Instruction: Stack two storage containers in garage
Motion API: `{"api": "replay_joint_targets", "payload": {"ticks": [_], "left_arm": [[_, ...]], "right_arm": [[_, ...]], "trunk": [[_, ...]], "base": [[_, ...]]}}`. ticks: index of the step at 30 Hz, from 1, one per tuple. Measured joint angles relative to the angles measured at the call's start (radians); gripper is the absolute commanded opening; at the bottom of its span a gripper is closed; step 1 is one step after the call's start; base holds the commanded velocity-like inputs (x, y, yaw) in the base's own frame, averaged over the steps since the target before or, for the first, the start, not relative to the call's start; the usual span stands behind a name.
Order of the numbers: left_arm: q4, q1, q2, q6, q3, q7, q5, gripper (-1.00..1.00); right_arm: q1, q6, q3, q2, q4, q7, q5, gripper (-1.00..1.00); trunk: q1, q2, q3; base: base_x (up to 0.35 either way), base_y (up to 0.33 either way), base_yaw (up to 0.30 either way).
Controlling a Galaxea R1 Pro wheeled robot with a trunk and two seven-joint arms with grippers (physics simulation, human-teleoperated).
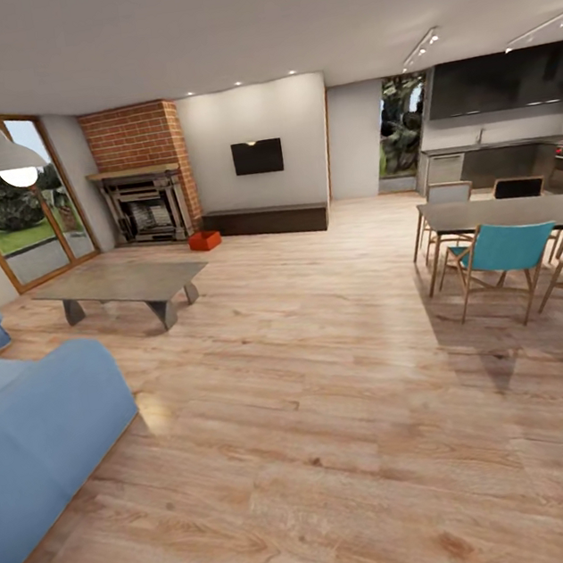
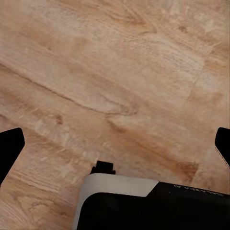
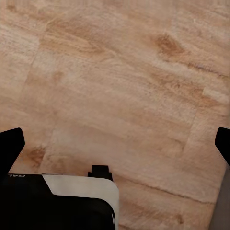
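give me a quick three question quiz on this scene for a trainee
1. True or false: the orange-red container sits on the coffee table.
2. What lies directly behind the container? A) blue sofa B) long dark bench C) dining table
3. How do the left gripper and right gripper stand?

Key:
1. False: it is on the wood floor, near the fireplace.
2. B, the long dark bench.
3. Both open, empty, over bare floor.

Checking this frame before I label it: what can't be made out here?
- Storage containers: head view, far off by the fireplace; only one bin can be made out.
- Left end effector and right end effector: fingertips cut off by wrist views' side edges.
- Pale corner objects: head view, cropped by the bottom edge.
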Motion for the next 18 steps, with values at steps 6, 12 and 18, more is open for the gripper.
{"api": "replay_joint_targets", "payload": {"ticks": [6, 12, 18], "left_arm": [[0.0, 0.0, 0.0, 0.0, 0.0, 0.0, 0.0, 1.0], [0.0, 0.0, 0.0, 0.0, 0.0, 0.0, 0.0, 1.0], [0.0, 0.0, 0.0, 0.0, 0.0, 0.0, 0.0, 1.0]], "right_arm": [[0.0, 0.0, 0.0, 0.0, 0.0, 0.0, 0.0, 1.0], [0.0, 0.0, 0.0, 0.0, 0.0, -0.001, 0.0, 1.0], [0.0, 0.0, 0.0, 0.0, 0.0, 0.0, 0.0, 1.0]], "trunk": [[0.0, 0.0, 0.0], [0.0, 0.0, 0.0], [0.0, 0.0, 0.0]], "base": [[0.326, 0.0, 0.0], [0.326, 0.0, 0.0], [0.325, 0.0, 0.0]]}}
